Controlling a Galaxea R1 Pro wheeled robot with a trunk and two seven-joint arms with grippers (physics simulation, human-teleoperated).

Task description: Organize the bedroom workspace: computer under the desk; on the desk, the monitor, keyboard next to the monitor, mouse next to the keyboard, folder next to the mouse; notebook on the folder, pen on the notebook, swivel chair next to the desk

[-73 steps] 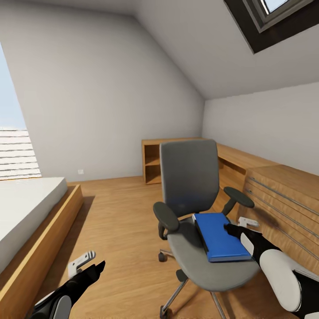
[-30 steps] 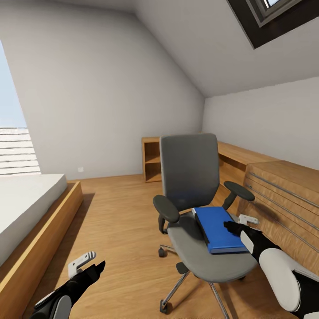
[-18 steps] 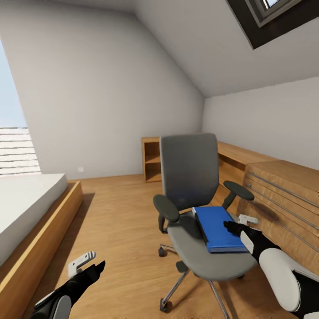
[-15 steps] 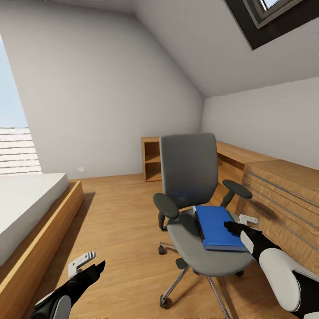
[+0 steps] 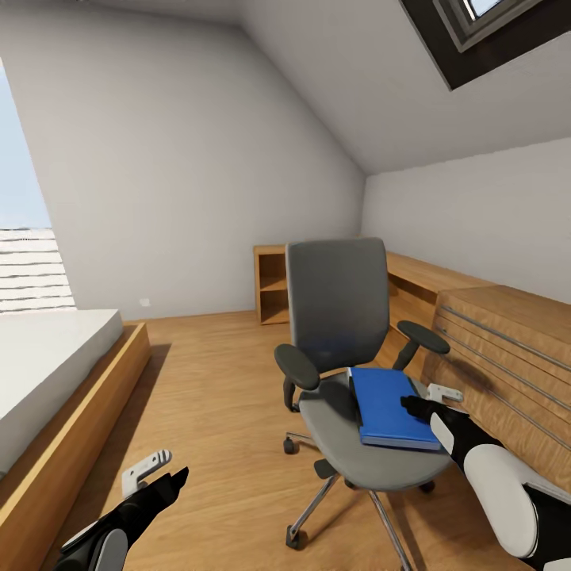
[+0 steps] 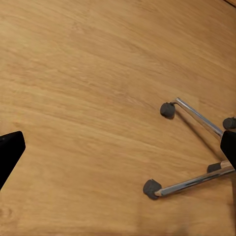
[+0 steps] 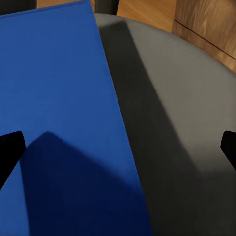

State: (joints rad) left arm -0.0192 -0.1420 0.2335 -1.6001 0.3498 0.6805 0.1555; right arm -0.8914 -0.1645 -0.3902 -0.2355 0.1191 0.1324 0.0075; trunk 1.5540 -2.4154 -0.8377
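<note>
The grey swivel chair (image 5: 337,309) stands mid-room on its chrome base, and the blue folder (image 5: 388,404) lies flat on the right part of its seat. My right gripper (image 5: 428,399) hovers open over the folder's near right edge. In the right wrist view the folder (image 7: 54,98) and the grey seat (image 7: 172,108) lie just below the right gripper (image 7: 118,147), whose tips stand far apart with nothing between them. My left gripper (image 5: 159,469) hangs open low over the floor; the left wrist view shows the left gripper (image 6: 118,147) and the chair's chrome legs (image 6: 196,115) with casters.
A bed (image 5: 47,357) on a wooden frame fills the left side. A low light-wood shelf (image 5: 274,289) stands against the far wall, and a drawer unit (image 5: 507,349) runs close along the chair's right. A skylight (image 5: 492,32) sits overhead. Wood floor (image 5: 214,396) lies between bed and chair.
The view drew back a little from the chair early on. In the last second the seat and folder shifted slightly. Both grippers keep their places and stay open.
</note>
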